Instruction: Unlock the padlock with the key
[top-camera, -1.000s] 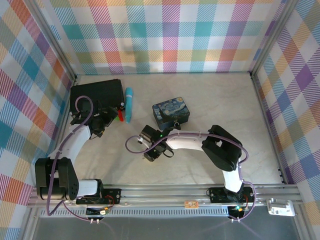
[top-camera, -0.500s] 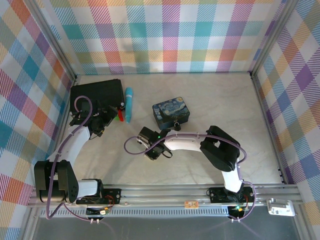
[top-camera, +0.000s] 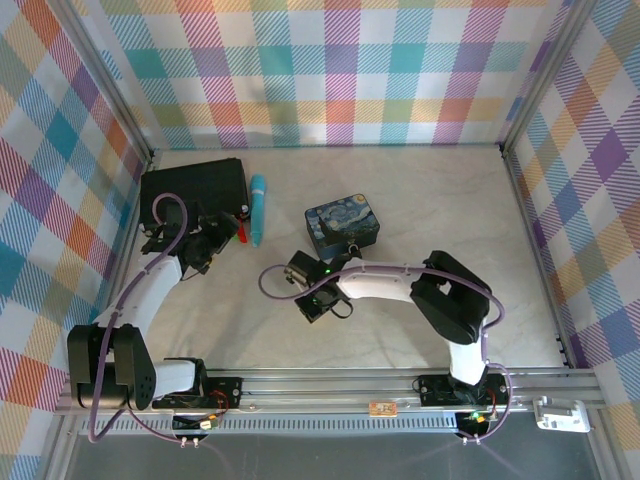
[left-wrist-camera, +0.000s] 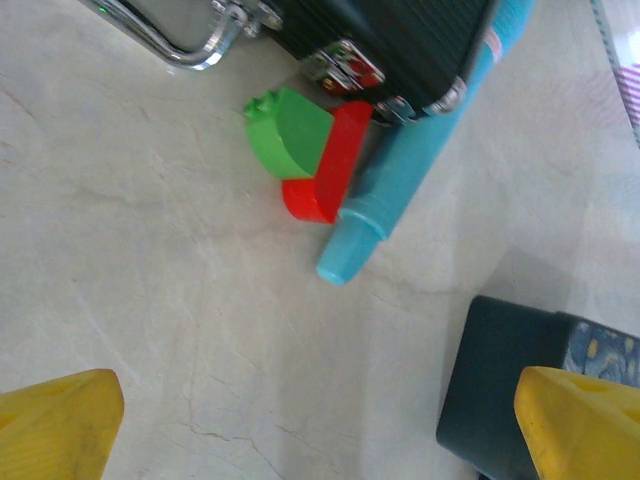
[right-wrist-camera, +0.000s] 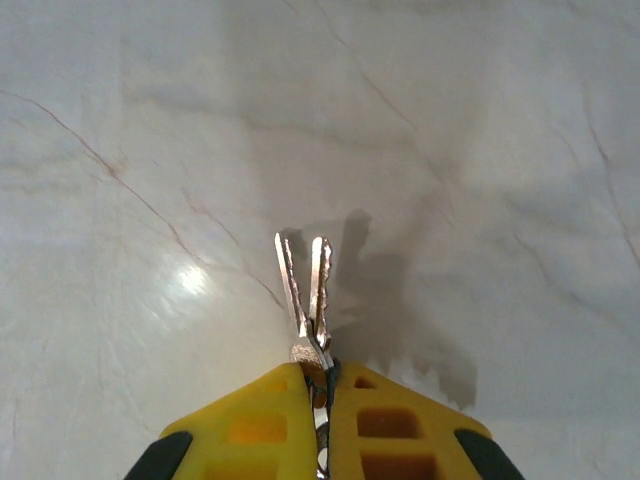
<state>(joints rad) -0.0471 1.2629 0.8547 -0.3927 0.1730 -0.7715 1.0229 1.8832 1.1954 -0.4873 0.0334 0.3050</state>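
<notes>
From above, the left jaws sit beside the black case (top-camera: 195, 185), the right jaws near the painted box (top-camera: 343, 225); left wrist: jaws spread wide, empty, facing a green block (left-wrist-camera: 290, 130), red block (left-wrist-camera: 335, 150) and blue cylinder (left-wrist-camera: 420, 150) on the bench (left-wrist-camera: 150, 280); right wrist: jaws clenched on the key (right-wrist-camera: 305, 285), seemingly two blades, above bare marble.

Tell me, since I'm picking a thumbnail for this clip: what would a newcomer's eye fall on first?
The bright plaid walls around the pale table strike first, then the Starry Night box near its middle. In the right wrist view, the right gripper pinches the key over the marble. In the left wrist view, a green block and a red block lie beside a light-blue cylinder.
</notes>
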